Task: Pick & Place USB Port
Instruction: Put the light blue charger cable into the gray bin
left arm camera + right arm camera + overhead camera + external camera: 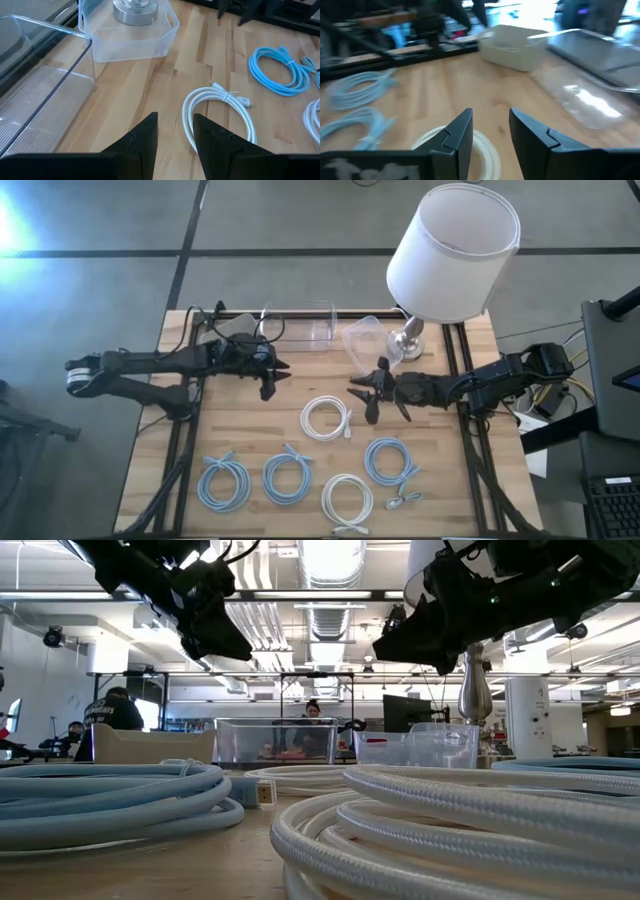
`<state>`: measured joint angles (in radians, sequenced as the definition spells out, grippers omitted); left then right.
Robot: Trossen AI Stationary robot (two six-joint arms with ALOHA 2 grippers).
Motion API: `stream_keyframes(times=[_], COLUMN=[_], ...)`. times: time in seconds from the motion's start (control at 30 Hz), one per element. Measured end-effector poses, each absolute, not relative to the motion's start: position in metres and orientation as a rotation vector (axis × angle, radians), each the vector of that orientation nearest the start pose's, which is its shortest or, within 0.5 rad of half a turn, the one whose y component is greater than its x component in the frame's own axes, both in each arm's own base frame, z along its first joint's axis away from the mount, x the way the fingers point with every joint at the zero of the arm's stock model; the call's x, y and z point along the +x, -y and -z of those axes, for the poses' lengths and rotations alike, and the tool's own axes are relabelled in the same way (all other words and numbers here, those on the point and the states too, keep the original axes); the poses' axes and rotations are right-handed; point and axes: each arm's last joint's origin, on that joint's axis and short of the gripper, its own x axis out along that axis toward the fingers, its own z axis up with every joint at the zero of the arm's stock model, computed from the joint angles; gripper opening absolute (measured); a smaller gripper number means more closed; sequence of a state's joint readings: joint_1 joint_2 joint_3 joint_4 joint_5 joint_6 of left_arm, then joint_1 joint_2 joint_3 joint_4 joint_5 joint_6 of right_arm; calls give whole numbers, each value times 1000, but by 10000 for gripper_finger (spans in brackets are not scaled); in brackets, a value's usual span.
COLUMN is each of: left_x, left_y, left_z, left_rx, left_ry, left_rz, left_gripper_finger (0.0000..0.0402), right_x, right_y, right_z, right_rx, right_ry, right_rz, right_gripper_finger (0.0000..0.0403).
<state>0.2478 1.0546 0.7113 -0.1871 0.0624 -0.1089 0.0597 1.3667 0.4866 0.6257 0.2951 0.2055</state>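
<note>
Several coiled cables lie flat on the wooden table. A white coil [326, 419] sits mid-table, also seen in the left wrist view [215, 117] and at the right wrist picture's lower edge [479, 145]. Three light-blue coils [223, 481] [287, 475] [390, 460] and another white coil [347, 498] lie nearer the near edge. My left gripper [272, 380] [175, 131] hovers open, left of and beyond the mid-table white coil. My right gripper [372, 396] [491, 127] hovers open just right of it. Neither holds anything.
Two clear plastic bins stand toward the far edge: a rectangular one [300, 325] and a smaller one [366, 345] [135, 37]. A lamp with a white shade [452, 250] stands on a metal base [408, 340] at the far right. A small grey piece [403, 500] lies near the near edge.
</note>
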Motion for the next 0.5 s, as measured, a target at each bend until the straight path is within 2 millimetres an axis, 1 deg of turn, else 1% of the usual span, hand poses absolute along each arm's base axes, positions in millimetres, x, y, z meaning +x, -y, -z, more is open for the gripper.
stream_keyframes(times=[0.13, 0.3, 0.4, 0.5], left_x=[218, 218, 218, 218], left_y=[-53, -53, -53, -53], left_z=[-258, -258, -258, -258], left_rx=[-188, -188, -188, -188], left_ry=[-515, -516, -515, -516], left_rz=[-210, -210, -210, -210], left_gripper_finger=[126, 126, 126, 126], right_x=[259, 251, 242, 236], right_y=[-12, -18, -26, -39], right_z=[-194, -210, -216, -218], right_rx=[189, 258, 264, 261], right_ry=[-217, -190, -219, -253], right_rz=[100, -72, -188, -286], right_gripper_finger=[130, 126, 125, 127])
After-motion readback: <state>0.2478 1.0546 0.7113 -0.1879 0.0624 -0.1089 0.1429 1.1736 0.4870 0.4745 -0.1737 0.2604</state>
